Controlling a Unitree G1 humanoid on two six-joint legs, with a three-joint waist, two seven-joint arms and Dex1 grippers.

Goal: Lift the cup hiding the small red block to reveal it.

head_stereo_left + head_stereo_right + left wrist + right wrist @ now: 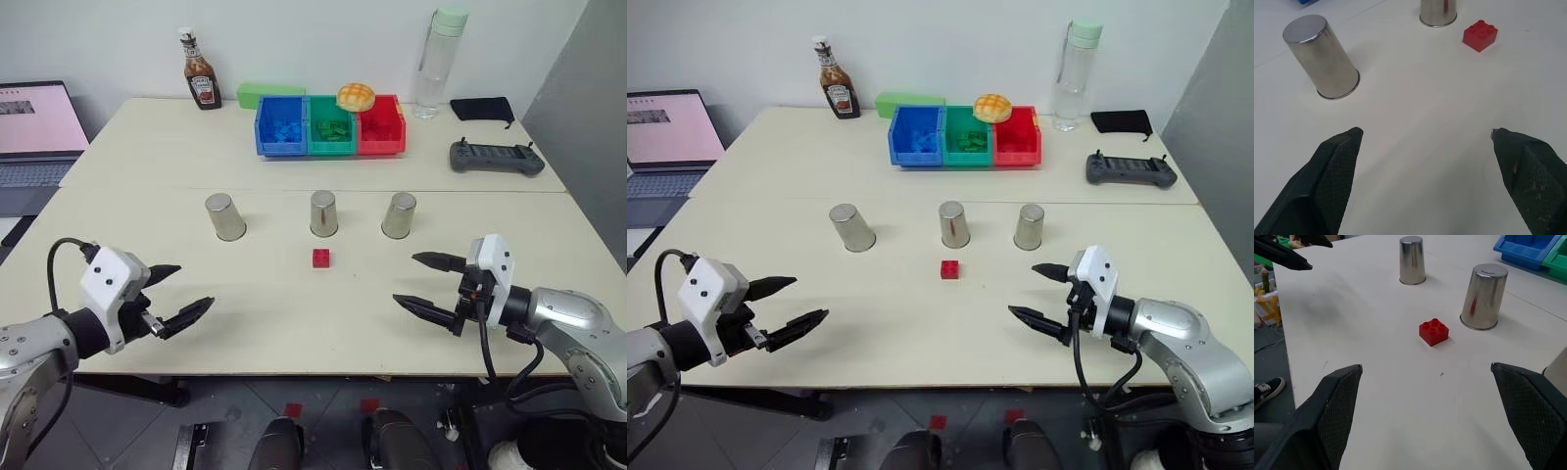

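Three silver cups stand upside down in a row on the table: left (224,216), middle (323,213), right (399,215). The small red block (321,258) lies uncovered on the table just in front of the middle cup, under no cup. My left gripper (195,285) hovers open near the front left, well short of the left cup (1321,56). Open as well, my right gripper (405,278) hangs at the front right, and the block (1433,332) lies ahead of its fingers. Neither gripper holds or touches anything.
Blue, green and red bins (330,127) stand at the back with a bun (355,96) on them. A ketchup bottle (201,73), a water bottle (435,67), a controller (495,158) and a laptop (34,132) sit around the table's (294,323) far edges.
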